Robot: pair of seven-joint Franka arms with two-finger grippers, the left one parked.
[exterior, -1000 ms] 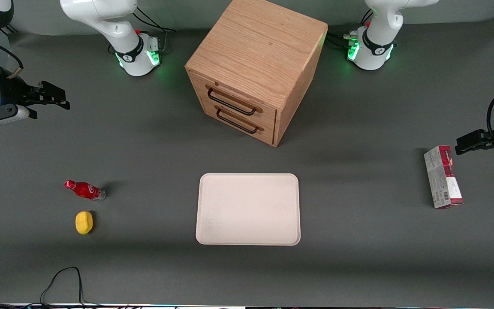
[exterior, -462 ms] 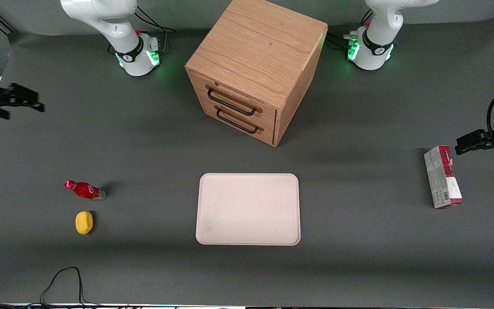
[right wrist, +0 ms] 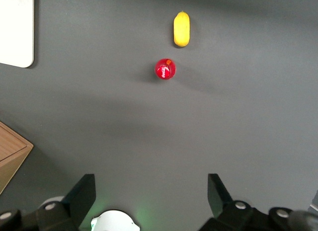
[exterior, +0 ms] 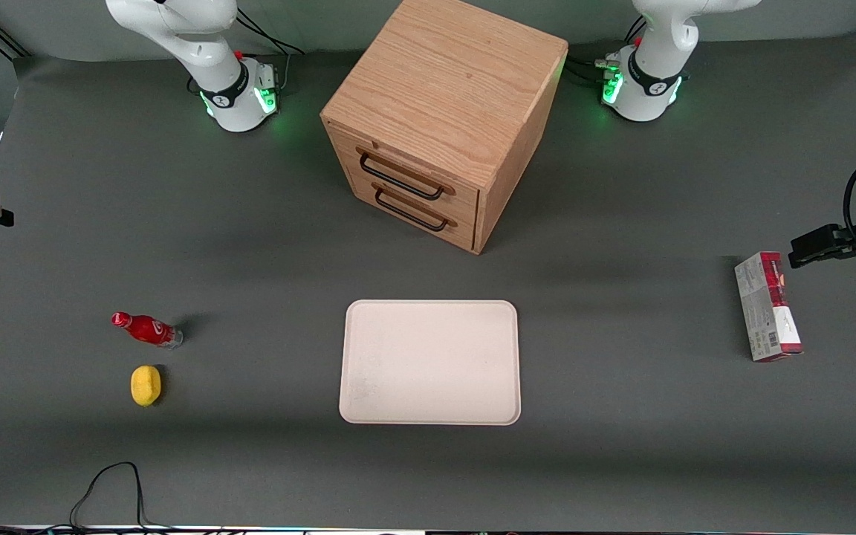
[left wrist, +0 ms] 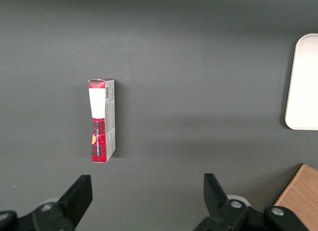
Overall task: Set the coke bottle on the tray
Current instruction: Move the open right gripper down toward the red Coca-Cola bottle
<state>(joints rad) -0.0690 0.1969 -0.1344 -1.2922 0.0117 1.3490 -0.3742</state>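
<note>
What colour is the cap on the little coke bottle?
Red, like the rest of the coke bottle; the front view shows it best. The open gripper hangs high above it.

the front view looks down from high up on the whole table (exterior: 250, 245). the right wrist view looks straight down past the gripper (right wrist: 151, 198), its fingers spread wide, at the coke bottle (right wrist: 165, 68) and a tray (right wrist: 17, 27) corner. the left wrist view looks down too. all 3 views share the tray (exterior: 429, 362).
</note>
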